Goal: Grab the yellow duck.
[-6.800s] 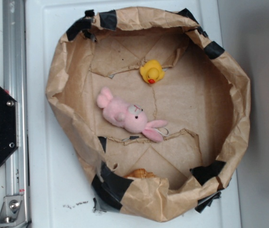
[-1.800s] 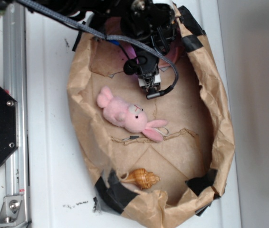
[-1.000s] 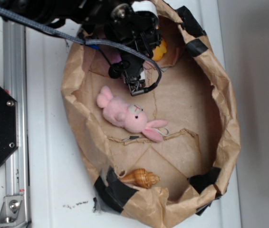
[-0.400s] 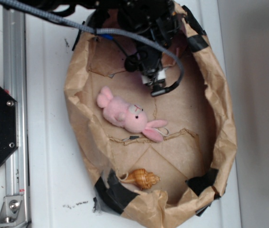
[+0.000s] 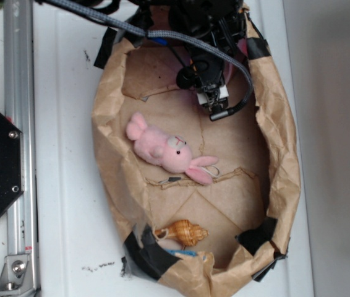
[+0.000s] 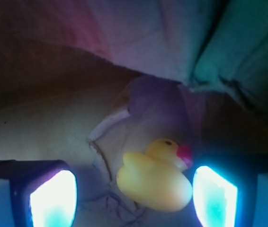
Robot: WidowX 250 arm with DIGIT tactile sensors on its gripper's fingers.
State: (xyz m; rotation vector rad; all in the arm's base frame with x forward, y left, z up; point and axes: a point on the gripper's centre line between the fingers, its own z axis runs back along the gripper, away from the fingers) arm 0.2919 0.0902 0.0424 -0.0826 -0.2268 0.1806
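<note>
Gripper (image 6: 134,198) spread wide around the yellow duck (image 6: 155,177), which the arm hides from overhead.

Paper bin (image 5: 110,111) on table (image 5: 64,185), centre of frame. Arm enters from top; gripper (image 5: 214,102) inside bin, upper part. Bunny (image 5: 166,150) in bin middle, below-left of gripper. Shell (image 5: 182,233) at bin bottom edge. Rail (image 5: 19,154) along left frame edge. In wrist view duck (image 6: 155,176) between fingers (image 6: 53,198), nearer right one, lower centre.
</note>
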